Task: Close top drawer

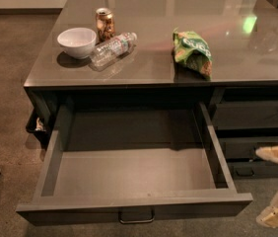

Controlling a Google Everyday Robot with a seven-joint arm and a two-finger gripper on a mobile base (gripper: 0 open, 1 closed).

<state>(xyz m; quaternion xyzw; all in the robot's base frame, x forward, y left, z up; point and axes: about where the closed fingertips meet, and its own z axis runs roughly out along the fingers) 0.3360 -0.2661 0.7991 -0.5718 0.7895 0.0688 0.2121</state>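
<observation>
Standing pulled far out of the wide left-hand stack, the shallow dark grey top drawer (pixel 134 201) shows its whole inside, which holds nothing. Its flat front lies near the lower edge of the view, with the small metal bar handle (pixel 136 217) centred on it. So closing has not yet begun, and the full length of travel is left.

The cream-coloured two-finger gripper (pixel 269 186) sits at the lower right, just beyond the drawer's right front corner and in front of the narrower right-hand drawers (pixel 257 115). Its jaws are spread apart with nothing between them, one above the other, and they touch neither the drawer nor the handle. That spot off to the side suggests an approach to the front panel. A flat push on the face would serve here, so no grasp of the handle seems needed.

On the glossy grey table (pixel 144 73) above, a white round bowl (pixel 77 42), a copper-coloured drinks can (pixel 104 23) and a clear plastic bottle (pixel 112 47) lying on its side are grouped at the left. A green crisp bag (pixel 193 51) lies to the right. All sit up on the tabletop, so the sliding drawer should not disturb them.

A push near the corner may skew the drawer on its runners; pressing nearer the middle looks safer
</observation>
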